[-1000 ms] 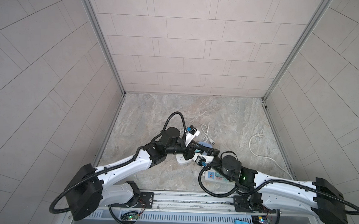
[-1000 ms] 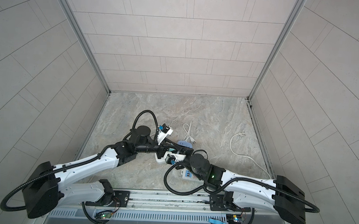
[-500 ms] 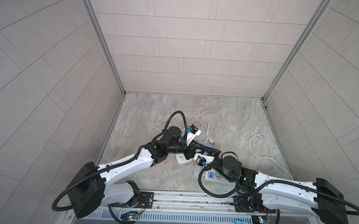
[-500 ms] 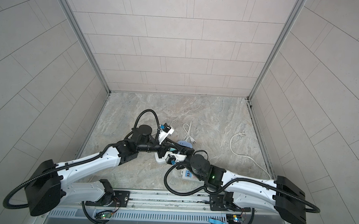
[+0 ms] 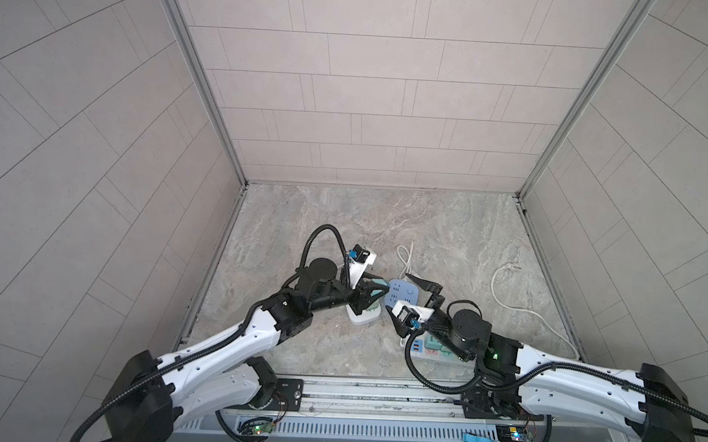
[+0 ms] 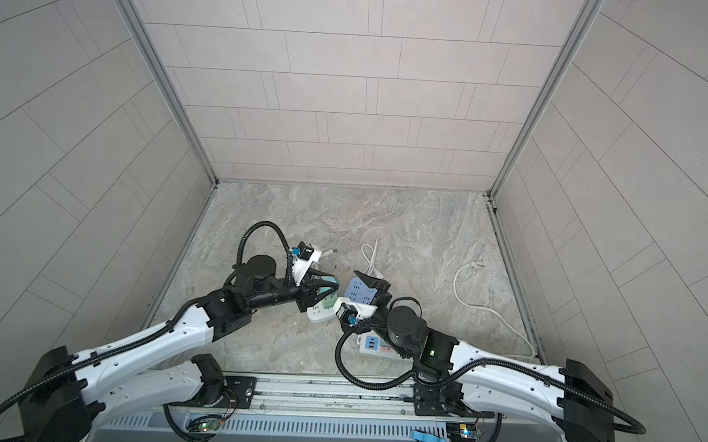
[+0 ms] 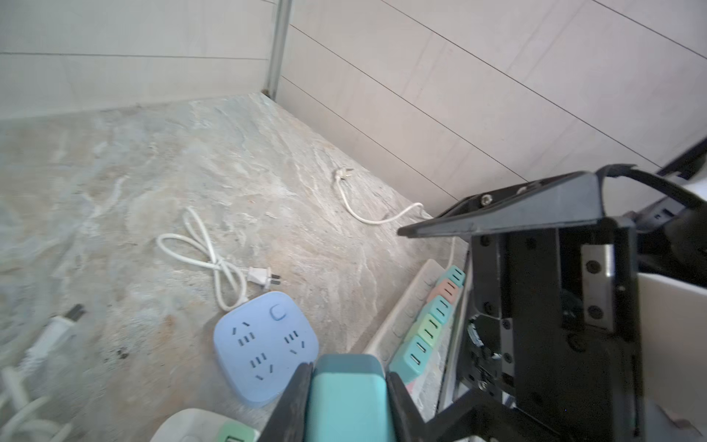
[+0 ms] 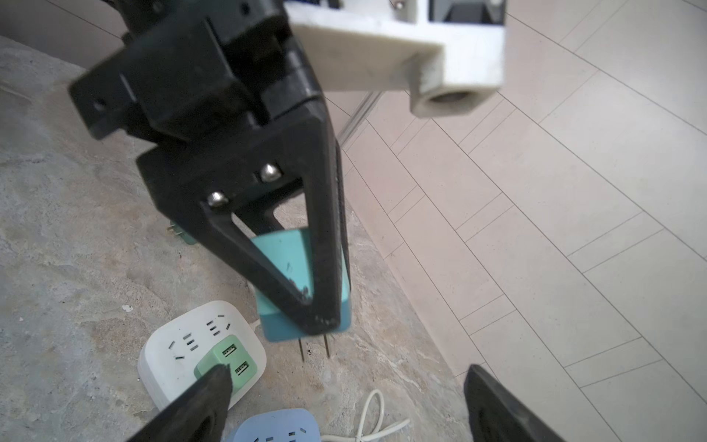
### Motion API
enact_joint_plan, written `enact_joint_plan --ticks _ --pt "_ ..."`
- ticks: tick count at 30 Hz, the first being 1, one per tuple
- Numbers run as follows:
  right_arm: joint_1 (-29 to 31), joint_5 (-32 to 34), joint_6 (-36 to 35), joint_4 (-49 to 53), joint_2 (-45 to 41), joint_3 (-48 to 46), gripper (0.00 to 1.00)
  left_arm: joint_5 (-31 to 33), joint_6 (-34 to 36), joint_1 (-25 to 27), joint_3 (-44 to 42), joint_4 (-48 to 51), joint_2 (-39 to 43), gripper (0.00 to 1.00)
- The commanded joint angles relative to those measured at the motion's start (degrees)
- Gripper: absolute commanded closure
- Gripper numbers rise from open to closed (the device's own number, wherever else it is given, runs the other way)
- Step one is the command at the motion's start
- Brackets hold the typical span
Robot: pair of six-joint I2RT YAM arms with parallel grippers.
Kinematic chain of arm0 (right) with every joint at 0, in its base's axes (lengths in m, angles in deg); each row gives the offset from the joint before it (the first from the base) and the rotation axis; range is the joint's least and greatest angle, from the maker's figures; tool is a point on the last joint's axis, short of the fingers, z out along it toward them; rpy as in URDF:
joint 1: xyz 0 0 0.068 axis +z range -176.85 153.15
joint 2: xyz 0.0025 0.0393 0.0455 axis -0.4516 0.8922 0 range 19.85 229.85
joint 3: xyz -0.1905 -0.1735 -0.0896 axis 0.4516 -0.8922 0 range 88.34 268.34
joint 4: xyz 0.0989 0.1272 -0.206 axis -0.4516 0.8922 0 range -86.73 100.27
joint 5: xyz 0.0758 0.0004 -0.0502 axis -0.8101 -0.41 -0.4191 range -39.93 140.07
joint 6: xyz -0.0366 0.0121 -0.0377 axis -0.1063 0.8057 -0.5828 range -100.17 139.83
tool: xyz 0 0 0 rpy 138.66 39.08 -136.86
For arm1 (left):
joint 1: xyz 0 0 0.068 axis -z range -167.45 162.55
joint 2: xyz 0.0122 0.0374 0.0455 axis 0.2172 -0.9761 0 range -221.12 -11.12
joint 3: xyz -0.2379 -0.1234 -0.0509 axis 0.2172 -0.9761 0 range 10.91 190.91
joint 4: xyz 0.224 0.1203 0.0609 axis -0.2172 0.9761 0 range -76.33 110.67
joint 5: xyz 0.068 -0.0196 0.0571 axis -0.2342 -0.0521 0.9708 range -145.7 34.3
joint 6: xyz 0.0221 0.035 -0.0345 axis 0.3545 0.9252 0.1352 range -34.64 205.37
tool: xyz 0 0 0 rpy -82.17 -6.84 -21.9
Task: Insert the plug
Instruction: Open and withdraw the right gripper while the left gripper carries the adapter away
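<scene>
A grey stone-patterned desk (image 5: 364,222) is being enclosed on three sides by pale tiled walls (image 5: 372,85) and metal posts (image 5: 203,85).

No lettering, brand or number could be read anywhere: the teal plug (image 8: 285,260), the white socket block (image 8: 180,346) and the blue socket block (image 7: 264,344) showed plain faces (only slots, ports and one round button).

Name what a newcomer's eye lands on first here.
The left jaws clamp a teal plug adapter, its two bare prongs pointing down, near the white socket block. Close by, the right jaws gape wide above the blue socket block.
</scene>
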Motion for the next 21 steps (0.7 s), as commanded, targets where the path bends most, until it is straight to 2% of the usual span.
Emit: enact_joint_plan --ticks 1,5,8,10,13,17,21 --pt "-0.51 1.64 0.97 1.28 -1.48 -0.85 0.00 10.98 0.46 -0.96 -1.67 1.17 4.49 1.00" --pt "-2.16 3.49 2.98 0.88 -2.87 -1.85 0.00 20.00 1.08 -0.99 -0.96 6.35 7.34 1.00" --pt "-7.44 4.68 10.70 0.29 -4.25 -2.77 0.00 23.41 1.23 -0.99 -0.51 8.56 8.23 1.00" --pt "-15.01 4.53 23.56 6.23 -5.52 -0.70 0.00 24.55 1.77 -0.99 -0.23 9.53 8.24 1.00" --pt "-26.99 -0.62 35.40 11.41 -6.77 -0.43 0.00 26.98 2.49 -0.99 1.33 12.15 7.35 1.00" --pt "-37.15 -1.25 43.06 9.04 -9.70 -5.94 0.00 31.27 3.06 -0.96 6.22 20.40 4.30 1.00" --pt "-43.13 -0.61 47.11 7.40 -9.84 -9.32 0.00 34.75 0.44 -0.90 16.77 37.21 -1.07 1.00"
